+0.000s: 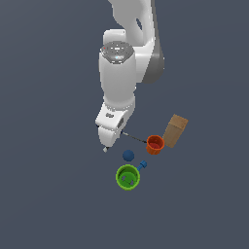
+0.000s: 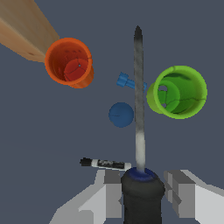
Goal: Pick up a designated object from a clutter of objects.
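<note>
Wrist view: screwdriver (image 2: 139, 131) sits between the two fingers (image 2: 109, 192), its dark blue-and-black handle pressed on both sides by the pads, so the fingers are closed on it. The thin shaft juts straight out away from the camera, its tip toward the clutter.

Beyond the shaft: green cup (image 2: 179, 92), small blue piece (image 2: 126, 81), blue ball (image 2: 121, 114), orange-red cup (image 2: 69, 61), tan box (image 2: 24, 30). Black-and-white marker (image 2: 105, 164) lies flat on the table (image 2: 52, 127), just beside one finger.

Exterior view: gripper (image 1: 108, 138) is tilted, the shaft (image 1: 134, 137) reaching toward the orange-red cup (image 1: 155, 144). Green cup (image 1: 128, 176), ball (image 1: 128, 155) and box (image 1: 174, 130) sit nearby.
</note>
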### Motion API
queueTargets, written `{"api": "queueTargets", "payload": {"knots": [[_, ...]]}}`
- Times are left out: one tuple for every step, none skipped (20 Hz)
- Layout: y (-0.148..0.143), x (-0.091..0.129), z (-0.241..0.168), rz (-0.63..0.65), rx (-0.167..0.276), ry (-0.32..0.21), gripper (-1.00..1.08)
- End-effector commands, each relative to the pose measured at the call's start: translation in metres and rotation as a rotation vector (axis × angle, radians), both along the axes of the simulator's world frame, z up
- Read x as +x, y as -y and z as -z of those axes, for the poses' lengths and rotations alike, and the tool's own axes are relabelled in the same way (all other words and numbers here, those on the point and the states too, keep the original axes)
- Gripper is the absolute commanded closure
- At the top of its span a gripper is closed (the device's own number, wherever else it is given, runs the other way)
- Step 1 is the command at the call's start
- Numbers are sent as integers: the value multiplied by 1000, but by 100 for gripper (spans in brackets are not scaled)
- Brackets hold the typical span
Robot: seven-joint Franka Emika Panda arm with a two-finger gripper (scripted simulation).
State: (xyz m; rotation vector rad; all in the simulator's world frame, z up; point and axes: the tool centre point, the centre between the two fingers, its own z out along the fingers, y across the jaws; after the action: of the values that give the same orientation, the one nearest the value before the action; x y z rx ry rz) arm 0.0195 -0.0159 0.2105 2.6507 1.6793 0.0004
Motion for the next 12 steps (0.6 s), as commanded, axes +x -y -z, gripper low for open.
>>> {"api": "queueTargets", "payload": {"knots": [[-18,4,-26,1,-1,0,108],[-25,5,-36,1,-1,0,108],[-32,7,-46,1,-1,0,108],[-39,9,-56,1,-1,0,108],[-46,10,-66,1,-1,0,108],[-53,12,-76,0,0,-1,108],[-60,14,-85,0,0,-1,108],[-67,16,-95,0,0,-1,108],[-74,18,-105,0,0,-1,108],[-81,19,-114,0,1,-1,108],[-87,21,-123,0,1,-1,108],[-93,23,-132,0,1,-1,108]]}}
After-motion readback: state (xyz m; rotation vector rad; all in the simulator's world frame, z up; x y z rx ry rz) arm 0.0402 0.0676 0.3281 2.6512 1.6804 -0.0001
